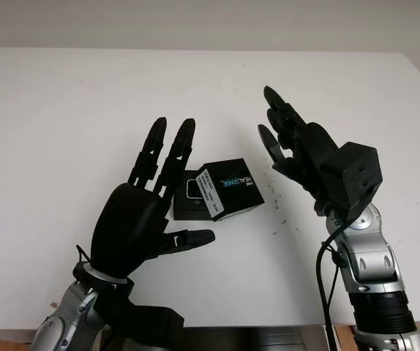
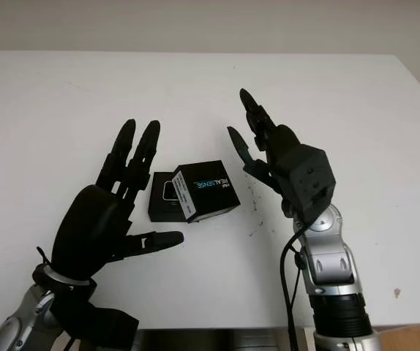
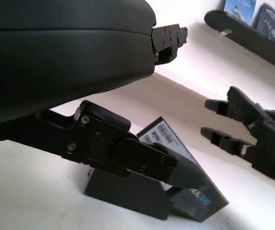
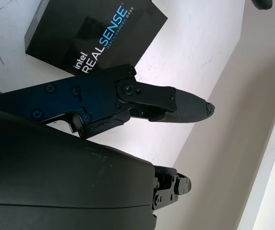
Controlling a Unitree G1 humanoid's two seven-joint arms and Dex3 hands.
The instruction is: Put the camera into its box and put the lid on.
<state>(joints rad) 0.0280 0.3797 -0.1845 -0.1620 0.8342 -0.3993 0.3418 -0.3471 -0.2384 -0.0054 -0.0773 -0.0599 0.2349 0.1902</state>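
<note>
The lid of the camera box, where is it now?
The lid lies askew on the box at the white table's middle, between the open left hand and open right hand.

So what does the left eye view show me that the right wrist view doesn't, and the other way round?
Left eye view: the open left hand and open right hand flank the box. Its lid sits askew, and what looks like the camera peeks out at the uncovered end.
Right wrist view: the lid's lettering, intel REALSENSE, is readable up close.
Shared: the black lid, the right hand and the white table.
</note>
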